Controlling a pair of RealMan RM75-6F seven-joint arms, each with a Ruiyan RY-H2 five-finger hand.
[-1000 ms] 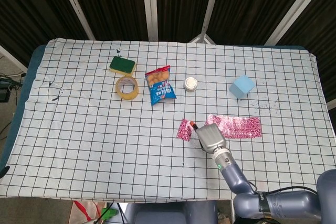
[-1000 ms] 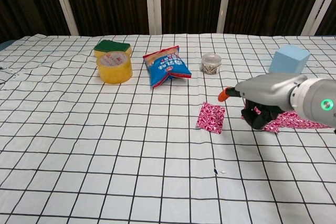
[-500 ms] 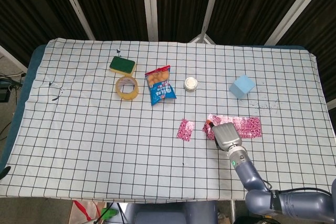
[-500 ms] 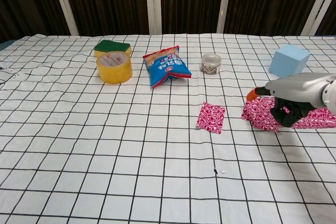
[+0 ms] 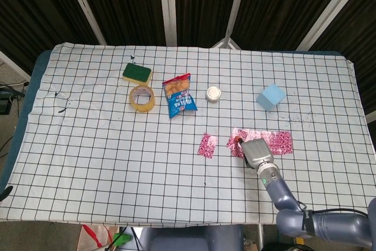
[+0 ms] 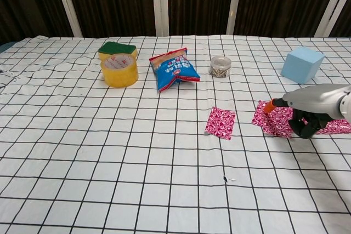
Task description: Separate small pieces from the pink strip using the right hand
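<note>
- One small piece is seen detached on the worktop.
- The pink strip is overlapped by the right robot hand; a grip cannot be confirmed.

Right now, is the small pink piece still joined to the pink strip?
No, in the head view the small pink piece lies apart from the pink strip, with bare tablecloth between them.

A white cloth with black squares covers the table. Behind it hang dark ridged walls with pale slanted bars. The floor at the left looks grey.
</note>
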